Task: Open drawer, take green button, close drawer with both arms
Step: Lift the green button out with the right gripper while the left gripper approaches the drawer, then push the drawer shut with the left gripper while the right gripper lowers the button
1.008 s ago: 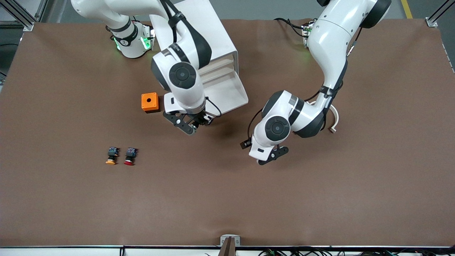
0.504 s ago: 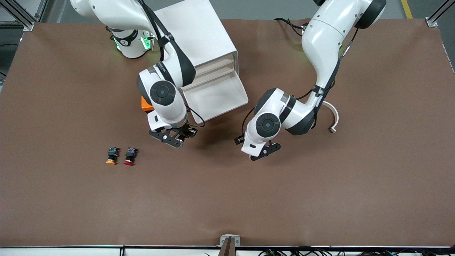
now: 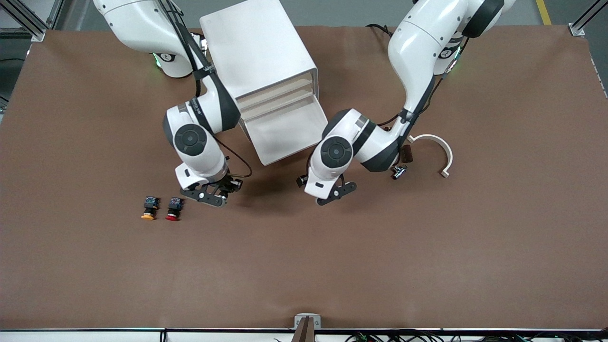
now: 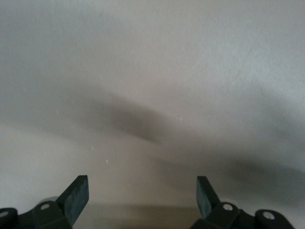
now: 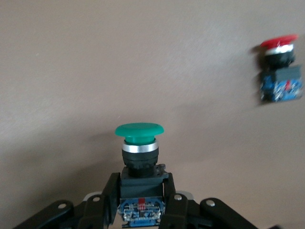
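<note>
White rounded four-drawer cabinet at the robots' end of the brown table. Wide shallow white tray drawer, third from the top, pulled well out toward the front camera, tray floor bare.

Right arm's black two-finger gripper above the table, nearer the front camera than the cabinet, clamped on the small push button with round green mushroom cap, silver collar and black body; fingers pressed against both sides of the black body, green cap pointing away from the wrist, bluish rear end seated between the finger bases. Button off the table surface, well clear of the drawer.

Red-capped push button lying on the table just beside the right gripper, toward the right arm's end; yellow-capped push button next to it, farther toward that end, the two close together but apart.

Left arm's black two-finger gripper above bare table beside the open drawer's front, toward the left arm's end, jaws spread wide, nothing between the fingertips.

Curved white arc-shaped piece flat on the table near the left arm's elbow.
</note>
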`<state>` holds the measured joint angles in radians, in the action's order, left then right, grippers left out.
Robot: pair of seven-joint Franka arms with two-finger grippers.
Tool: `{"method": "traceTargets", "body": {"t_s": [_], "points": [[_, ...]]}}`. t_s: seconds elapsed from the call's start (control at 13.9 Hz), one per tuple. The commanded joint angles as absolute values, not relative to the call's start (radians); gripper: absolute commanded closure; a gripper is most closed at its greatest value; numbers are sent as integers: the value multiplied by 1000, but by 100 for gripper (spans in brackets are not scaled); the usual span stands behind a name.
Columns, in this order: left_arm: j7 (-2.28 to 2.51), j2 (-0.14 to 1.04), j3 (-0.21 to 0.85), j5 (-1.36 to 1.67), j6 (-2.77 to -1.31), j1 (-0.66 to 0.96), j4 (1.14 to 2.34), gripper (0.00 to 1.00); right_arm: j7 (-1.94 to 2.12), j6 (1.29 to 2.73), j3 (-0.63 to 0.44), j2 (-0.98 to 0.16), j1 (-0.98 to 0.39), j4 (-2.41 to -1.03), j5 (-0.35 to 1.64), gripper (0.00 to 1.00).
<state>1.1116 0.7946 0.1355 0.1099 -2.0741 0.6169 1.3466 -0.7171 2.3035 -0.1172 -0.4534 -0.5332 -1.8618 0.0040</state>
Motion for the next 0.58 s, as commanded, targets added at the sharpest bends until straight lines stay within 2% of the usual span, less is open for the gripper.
{"method": "traceTargets", "body": {"t_s": [0.0, 0.29, 0.5], "points": [[1163, 792, 126, 110, -2082, 661, 1347, 1, -651, 2332, -101, -436, -486, -1898, -18, 100], [1216, 793, 127, 104, -2080, 718, 1348, 1, -603, 2355, -101, -443, -456, -1910, -20, 100], [1220, 799, 127, 104, -2077, 762, 1361, 1, -560, 2466, -103, -451, -439, -1973, -23, 100]]}}
